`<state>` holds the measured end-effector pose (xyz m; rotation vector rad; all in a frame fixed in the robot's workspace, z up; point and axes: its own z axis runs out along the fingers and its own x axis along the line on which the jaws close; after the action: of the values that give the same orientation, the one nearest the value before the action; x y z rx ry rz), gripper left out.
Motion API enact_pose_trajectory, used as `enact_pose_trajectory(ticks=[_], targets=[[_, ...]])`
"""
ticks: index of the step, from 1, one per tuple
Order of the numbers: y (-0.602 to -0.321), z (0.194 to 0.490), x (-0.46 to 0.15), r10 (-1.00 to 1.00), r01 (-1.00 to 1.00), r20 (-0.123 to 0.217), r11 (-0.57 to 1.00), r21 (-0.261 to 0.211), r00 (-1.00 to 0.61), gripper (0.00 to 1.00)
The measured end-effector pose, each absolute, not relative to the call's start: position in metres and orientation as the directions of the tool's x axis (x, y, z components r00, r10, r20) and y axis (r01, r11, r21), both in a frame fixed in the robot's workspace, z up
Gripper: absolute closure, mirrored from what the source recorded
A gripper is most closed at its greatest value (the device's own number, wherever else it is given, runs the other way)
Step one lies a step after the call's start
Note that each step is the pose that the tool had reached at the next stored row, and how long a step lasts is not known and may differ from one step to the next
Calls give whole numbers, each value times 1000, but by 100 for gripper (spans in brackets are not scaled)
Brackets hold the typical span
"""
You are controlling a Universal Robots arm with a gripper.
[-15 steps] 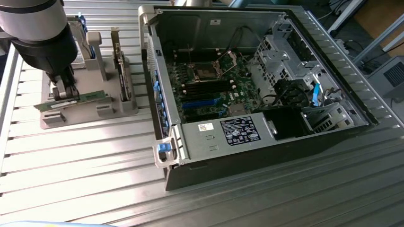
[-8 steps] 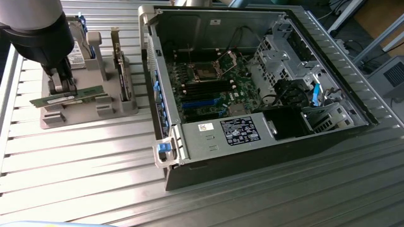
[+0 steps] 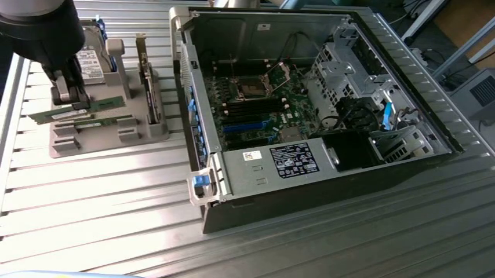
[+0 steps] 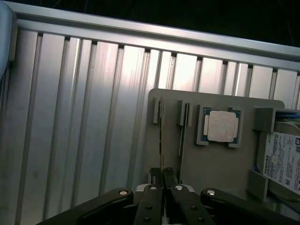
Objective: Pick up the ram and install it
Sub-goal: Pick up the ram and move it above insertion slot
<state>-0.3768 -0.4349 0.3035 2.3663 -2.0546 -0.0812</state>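
The ram [image 4: 161, 140] is seen edge-on as a thin green stick above the outer slot of the grey holder [image 4: 211, 164]. My gripper [image 4: 162, 174] is shut on it, one finger pressed on each side. Its twin [image 4: 182, 136] stands in the neighbouring slot. In the exterior view my gripper [image 3: 75, 104] hangs over the holder [image 3: 101, 139] at the exterior view's left. There the gripped ram [image 3: 81, 110] lies long and slightly tilted, with its twin [image 3: 89, 123] just in front. The open computer case [image 3: 309, 98] shows its motherboard [image 3: 259, 98] to the right.
A square silver processor [image 4: 221, 125] and a labelled hard drive [image 4: 283, 161] sit on the same holder. An expansion card [image 3: 152, 87] stands upright at the holder's right side, close to the case wall [image 3: 185, 87]. Ribbed metal table [image 3: 101, 202] surrounds everything.
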Motion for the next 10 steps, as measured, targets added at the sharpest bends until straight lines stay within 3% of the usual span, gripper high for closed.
enact_pose_trajectory(ticks=[10], targets=[[-435,337,-377,-990,-989,-35,-141,39,140,87]])
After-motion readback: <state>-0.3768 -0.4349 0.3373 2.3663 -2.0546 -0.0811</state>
